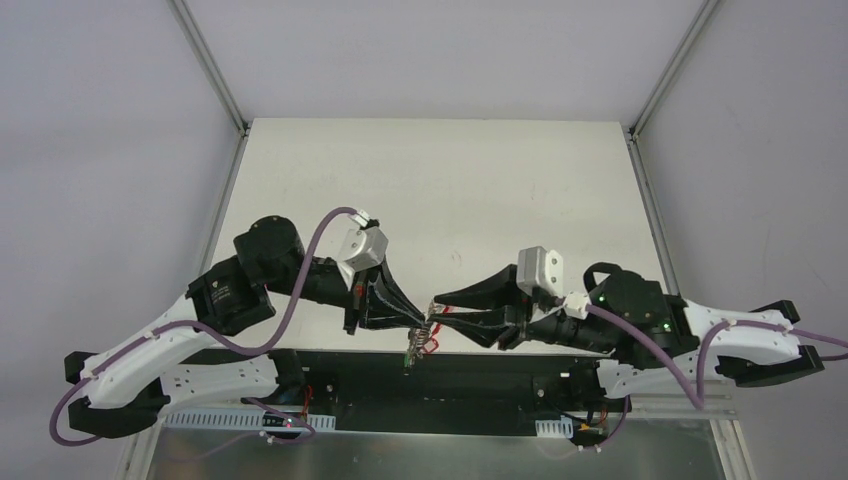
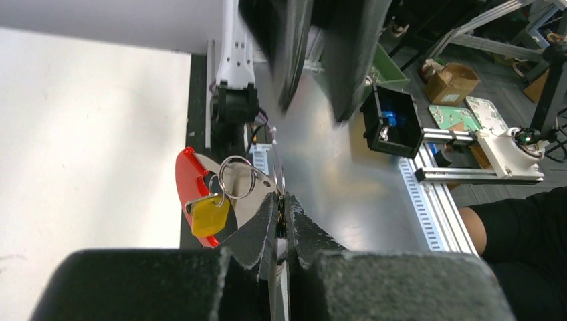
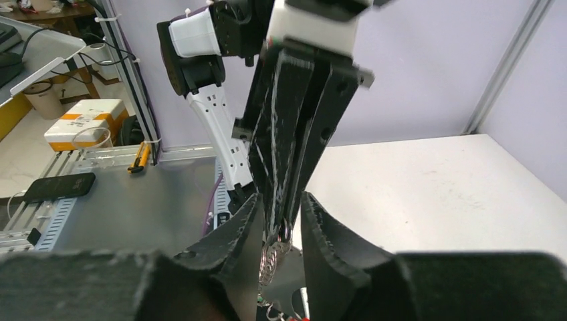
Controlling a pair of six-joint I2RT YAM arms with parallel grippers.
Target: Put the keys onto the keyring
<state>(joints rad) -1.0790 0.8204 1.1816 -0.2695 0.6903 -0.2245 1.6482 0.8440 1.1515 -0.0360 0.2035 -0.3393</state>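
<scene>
no lettering is legible in any view: a small marking on the left arm's motor housing [image 1: 222,292] and the label on a cardboard box [image 3: 85,122] are too small to read.

White table [image 1: 500,180], cardboard box [image 2: 451,81] (brown), black phone [image 3: 59,186] — lying flat

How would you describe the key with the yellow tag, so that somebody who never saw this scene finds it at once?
Start at the near edge of the table, where the left gripper meets the right gripper. The left one holds a silver keyring, with a red curved arc hanging from it. The yellow-tagged key hangs on a wire ring against that arc; nothing else there is yellow.
</scene>
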